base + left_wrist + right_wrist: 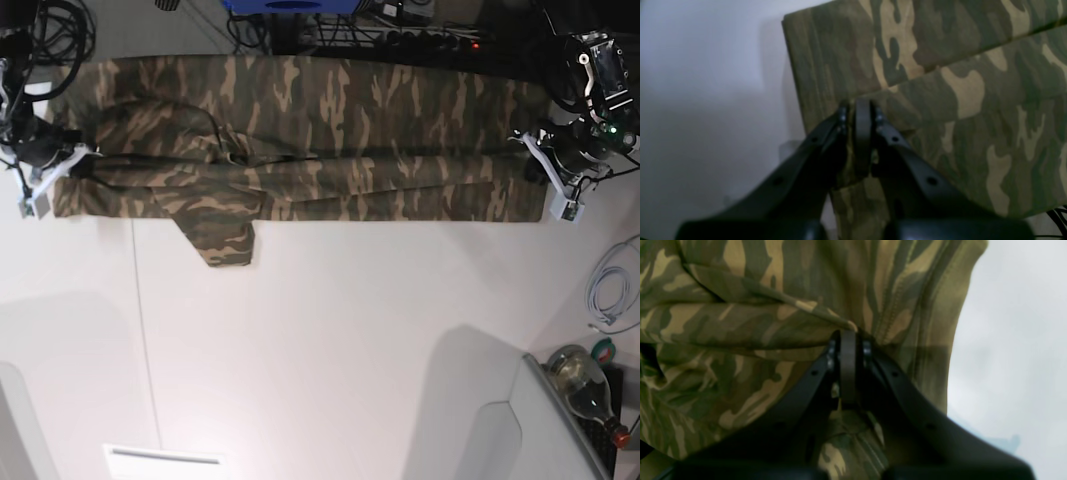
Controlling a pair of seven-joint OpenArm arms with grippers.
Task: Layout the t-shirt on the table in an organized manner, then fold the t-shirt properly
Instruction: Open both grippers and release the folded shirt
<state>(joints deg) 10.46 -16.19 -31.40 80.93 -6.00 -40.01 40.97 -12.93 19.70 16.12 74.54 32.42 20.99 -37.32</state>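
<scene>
1. Clearly the soft camouflage-print cloth t-shirt in olive, brown and tan (300, 140) lies stretched in a long band across the upper part of the base view, spanning the large smooth white tabletop (330, 340) almost from the left edge to the right edge
2. Its cloth is doubled over along its length, with a layered edge running through the middle of the band, and one flap, probably a sleeve, hangs down toward the lower left of the band
3. The left pincer (862, 110) sits at the right end of the band in the base view; in its wrist view the jaws are pressed together on the shirt's edge, with cloth pinched between them
4. The right pincer (848, 340) sits at the left end of the band in the base view, likewise clamped on a bunched, gathered fold of the shirt
5. Handling, as a judgement: the shirt looks light and limp, with no stiffness of its own, so it will sag, drape and wrinkle wherever it is not held taut between the two grips
6. It should not be fragile or slippery; thin layers can slide over each other, though, so a pinch may catch only one layer
7. The wrinkled heap near the right pincer suggests that end needs more tension than the flat end near the left pincer
8. Good places to take hold appear to be the corners and hemmed edges at both ends, where the seam gives the jaws something firmer to bite
</scene>
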